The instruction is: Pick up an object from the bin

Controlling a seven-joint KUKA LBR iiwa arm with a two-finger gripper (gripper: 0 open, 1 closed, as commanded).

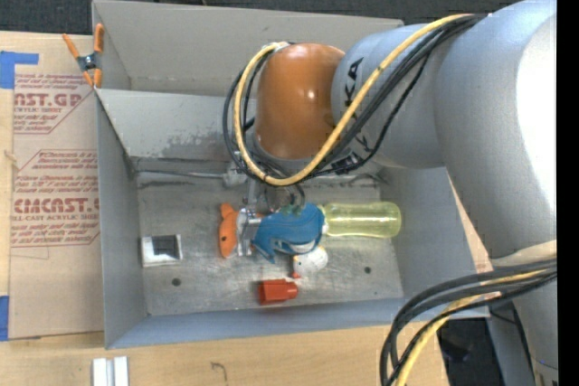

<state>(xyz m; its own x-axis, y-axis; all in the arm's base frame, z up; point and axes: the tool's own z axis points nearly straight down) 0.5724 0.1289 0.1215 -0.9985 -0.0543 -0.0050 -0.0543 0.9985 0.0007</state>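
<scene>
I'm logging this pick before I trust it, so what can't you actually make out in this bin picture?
- Camera view: the blue thing mid-bin is partly hidden by the gripper; its kind is unclear.
- Camera view: the bin's right side is hidden by the arm.
- Camera view: the small grey square at left is too small to identify.

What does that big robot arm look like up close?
The arm is thick, rounded and silver-grey, with dark lettering on one segment. A glossy orange dome covers its wrist. Yellow and black cables loop along it and round the dome. Below the dome sits a small metal pincer.
</scene>
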